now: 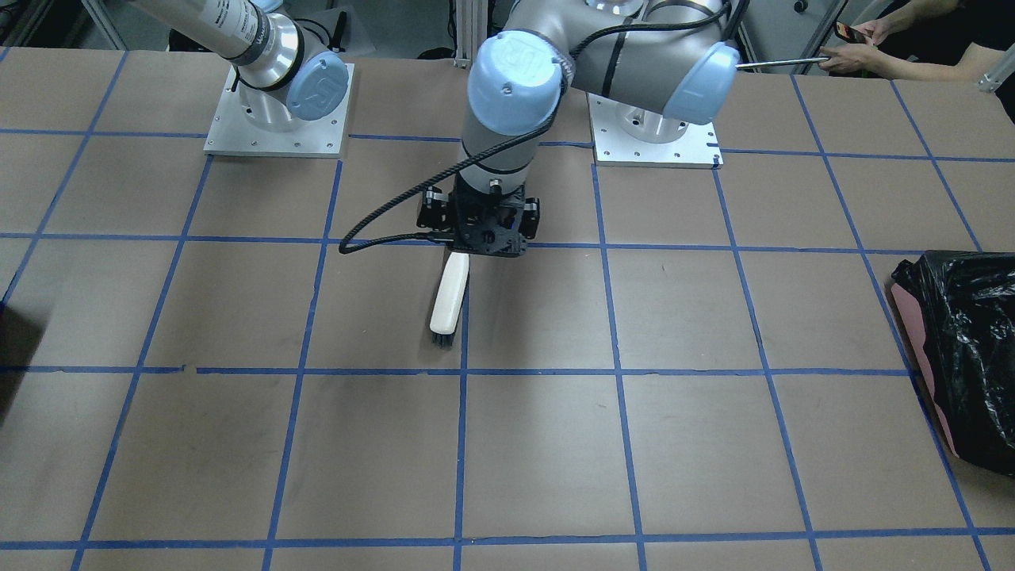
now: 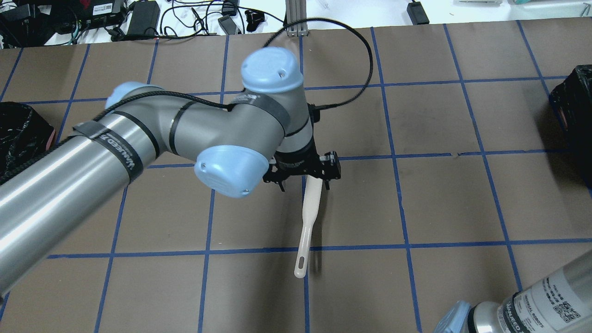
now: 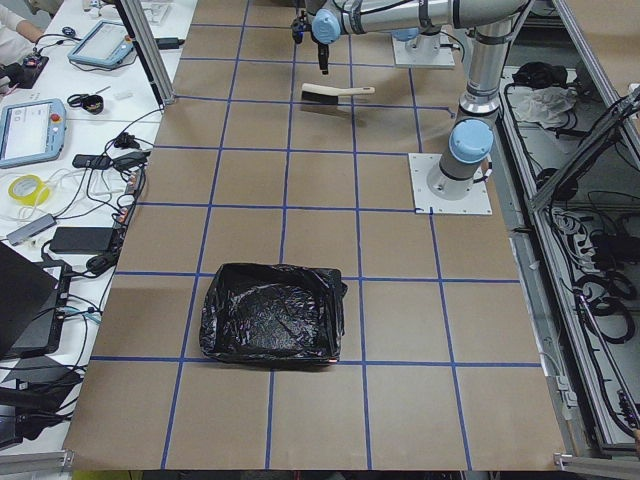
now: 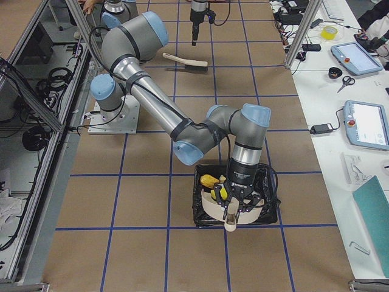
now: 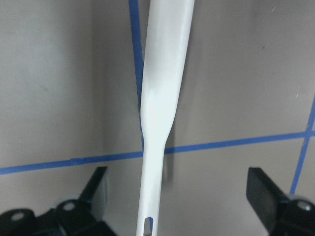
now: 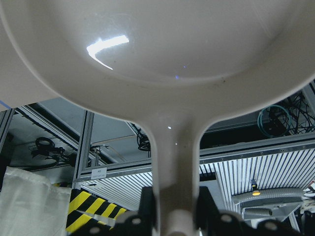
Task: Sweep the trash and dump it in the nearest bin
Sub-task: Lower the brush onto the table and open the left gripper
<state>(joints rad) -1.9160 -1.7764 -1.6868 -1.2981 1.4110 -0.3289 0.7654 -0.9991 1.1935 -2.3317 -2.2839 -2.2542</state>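
Dustpan (image 6: 162,59), clamped in right end effector (image 6: 174,209), overhangs bin (image 4: 268,213) rim; trash (image 4: 210,180) alongside.

**UR marks on both arms, little else legible**

In the front-facing view, the light-blue joint cap (image 1: 519,70) of the left arm carries a raised "UR" logo. The elbow cap (image 1: 319,86) of the right arm shows the same two letters.

In the overhead view, white lettering (image 2: 121,155) runs along the left arm beside a black strap, too blurred to read with certainty. At the lower right, the right arm bears a white label (image 2: 555,303) whose small print appears to read "UNIVERSAL ROBOTS", with a QR code (image 2: 571,312) beside it.

In the right wrist view, a small white tag (image 6: 98,172) sits on the metal frame, its print illegible. Yellow-and-black hazard stripes (image 6: 96,211) stand below it.
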